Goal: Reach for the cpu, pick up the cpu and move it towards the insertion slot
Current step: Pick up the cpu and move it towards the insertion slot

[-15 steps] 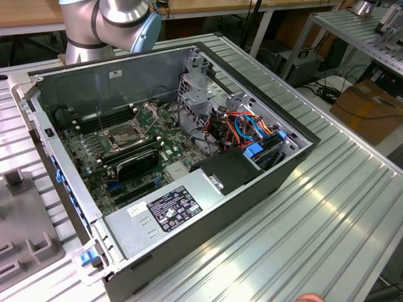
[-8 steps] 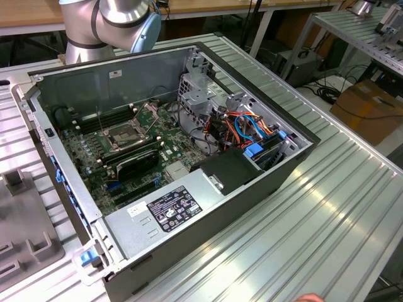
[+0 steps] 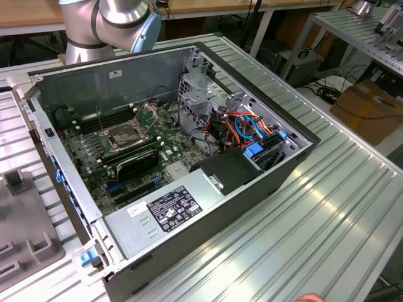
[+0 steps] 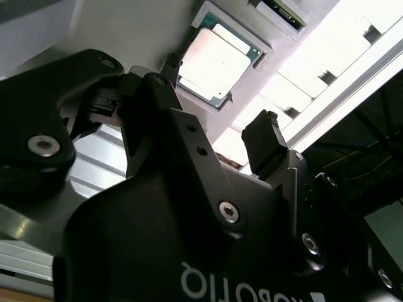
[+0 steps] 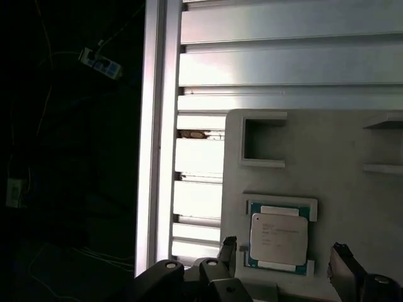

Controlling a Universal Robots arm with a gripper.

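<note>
Starting at the exterior view's left, a grey tray with raised blocks lies on the ribbed aluminium bench. Just beyond it rises the silver and blue joint of the robot arm. Next comes a lidless computer case lying on its side. On its green motherboard sits the insertion slot, a dark square ringed by a shiny metal frame. Nearer the camera is a silver power supply with a printed sticker, then a tangle of blue and orange cables. A cardboard box stands off the bench at the far right.

In both wrist views the cpu rests flat, pale face up, in a square recess of a pale grey holder that lies on the bench close to its edge rail. The end effector hangs over the chip with its black fingers spread wide, one on each side of the cpu and apart from it, gripping nothing. How far above the chip the fingertips are cannot be told.
</note>
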